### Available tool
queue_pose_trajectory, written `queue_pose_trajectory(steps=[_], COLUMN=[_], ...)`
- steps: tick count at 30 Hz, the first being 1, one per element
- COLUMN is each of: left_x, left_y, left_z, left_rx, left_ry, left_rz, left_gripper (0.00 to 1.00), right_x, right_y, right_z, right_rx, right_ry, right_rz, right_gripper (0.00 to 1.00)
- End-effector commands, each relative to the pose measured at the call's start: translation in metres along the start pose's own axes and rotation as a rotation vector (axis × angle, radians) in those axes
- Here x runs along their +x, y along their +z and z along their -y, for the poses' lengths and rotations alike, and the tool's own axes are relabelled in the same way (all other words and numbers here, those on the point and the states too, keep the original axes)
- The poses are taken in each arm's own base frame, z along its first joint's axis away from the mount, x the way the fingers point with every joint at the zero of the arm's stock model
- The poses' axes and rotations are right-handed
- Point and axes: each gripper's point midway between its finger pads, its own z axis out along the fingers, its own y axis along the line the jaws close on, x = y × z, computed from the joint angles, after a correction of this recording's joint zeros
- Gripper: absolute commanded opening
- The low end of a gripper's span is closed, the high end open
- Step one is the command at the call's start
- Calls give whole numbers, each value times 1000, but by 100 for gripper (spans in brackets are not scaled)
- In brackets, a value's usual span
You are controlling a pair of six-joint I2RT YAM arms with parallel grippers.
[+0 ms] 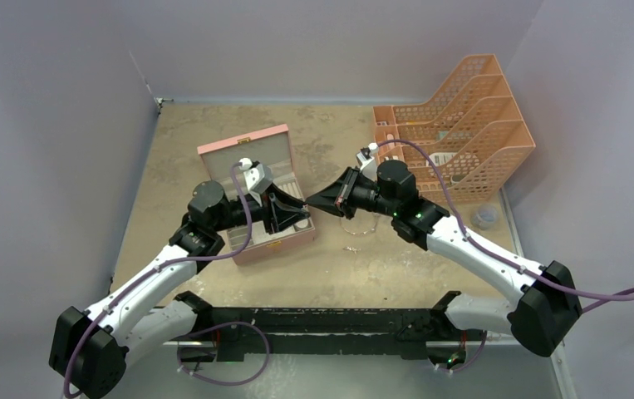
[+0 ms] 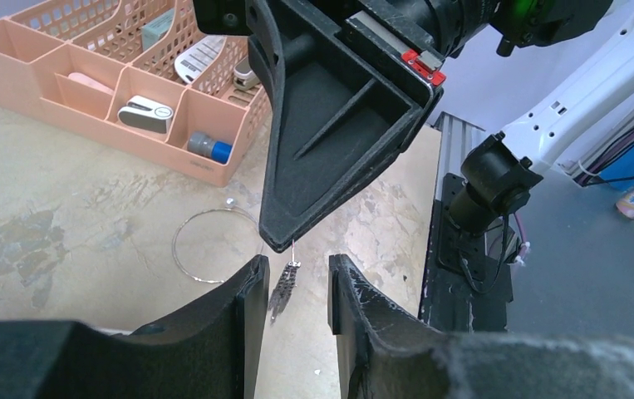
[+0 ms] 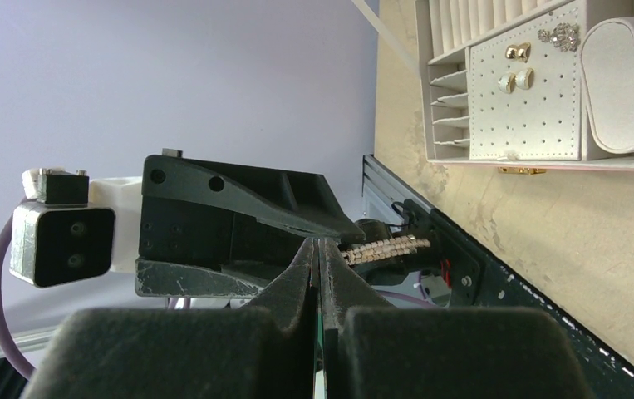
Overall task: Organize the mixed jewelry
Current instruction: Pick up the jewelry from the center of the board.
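Where the right fingers (image 3: 297,287) press flat together, they pinch the thin hook of the silvery chain-like piece (image 2: 282,291), which dangles straight down from their tip. It hangs in the gap between the left fingers (image 2: 230,316), which stand apart on either side of it. The piece lies closer to one finger than the other, and whether it touches that finger cannot be told.

Just beyond the left fingers and below the right ones, the large thin wire hoop (image 2: 174,248) lies flat on the worktop (image 2: 47,216), with a small bead (image 2: 230,202) at its rim. Farther out past the hoop stands a peach organiser tray (image 2: 89,116). It holds a white gadget (image 2: 145,112), a blue-capped cylinder (image 2: 209,148) and other bits, and any print on them is too small to read.

Behind the left fingers, the open pink box (image 1: 243,148) shows its grey lining. Two small gold pieces (image 3: 516,52) and a sparkly cluster (image 3: 562,35) sit on its perforated pad, beside a grey cushion (image 3: 625,83).
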Motion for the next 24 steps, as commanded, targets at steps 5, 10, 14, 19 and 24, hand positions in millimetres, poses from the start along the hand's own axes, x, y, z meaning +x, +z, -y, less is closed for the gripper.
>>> queue_pose_trajectory(steps=[5, 10, 14, 19, 24], left_x=[-12, -12, -13, -15, -16], left_y=[3, 3, 3, 4, 5], left_z=[12, 12, 11, 8, 5], left_rx=[74, 73, 64, 48, 36], left_ry=[59, 60, 63, 69, 73], left_rz=[40, 42, 47, 56, 59], left_gripper=[27, 21, 17, 19, 23], right_x=[1, 2, 1, 2, 1], right_y=[-9, -10, -9, -7, -6], right_z=[-26, -26, -25, -21, -20], right_rx=[-87, -89, -88, -79, -78], right_ry=[-39, -42, -45, -42, -42], right_rz=[-6, -5, -6, -9, -10], right_gripper=[0, 0, 0, 0, 0])
